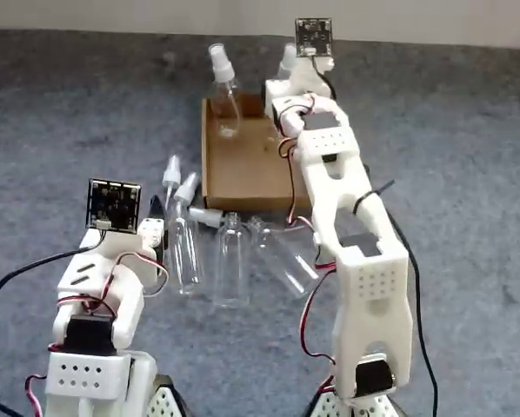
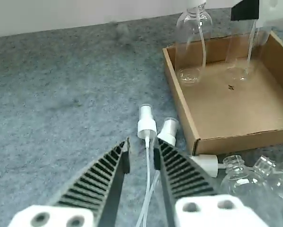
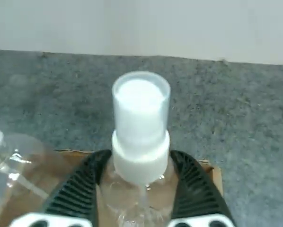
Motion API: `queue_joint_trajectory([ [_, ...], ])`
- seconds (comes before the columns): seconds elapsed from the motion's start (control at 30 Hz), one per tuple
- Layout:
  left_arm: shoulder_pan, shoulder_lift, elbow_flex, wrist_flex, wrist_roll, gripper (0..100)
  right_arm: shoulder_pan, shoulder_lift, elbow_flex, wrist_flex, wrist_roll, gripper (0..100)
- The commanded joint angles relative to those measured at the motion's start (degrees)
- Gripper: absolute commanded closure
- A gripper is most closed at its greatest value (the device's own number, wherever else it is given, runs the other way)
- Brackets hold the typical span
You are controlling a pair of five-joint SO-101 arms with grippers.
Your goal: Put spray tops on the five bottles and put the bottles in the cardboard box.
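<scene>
Right wrist view: claw around capped bottle.

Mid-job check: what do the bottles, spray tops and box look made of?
The bottles look like clear, glossy plastic: see-through, with bright highlights; glass can't be excluded. The spray tops seem white, smooth plastic with thin translucent tubes. The box is dull brown cardboard, with raw-cut edges.
</scene>
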Motion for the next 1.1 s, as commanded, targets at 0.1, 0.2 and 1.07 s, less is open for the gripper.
queue_joint_trajectory([
  [0.1, -0.4, -0.4, -0.2, -1.2, -0.4, 95, 0.7, -0.8, -4.2, -1.4, 0.8, 99.5],
  [0.2, -0.4, -0.4, -0.2, -1.2, -0.4, 95, 0.5, -0.8, -4.1, -2.3, 0.8, 99.5],
  [1.07, -0.4, 0.0, -0.1, -1.2, -0.5, 95, -1.5, -0.7, -3.5, -4.4, 4.6, 87.0],
])
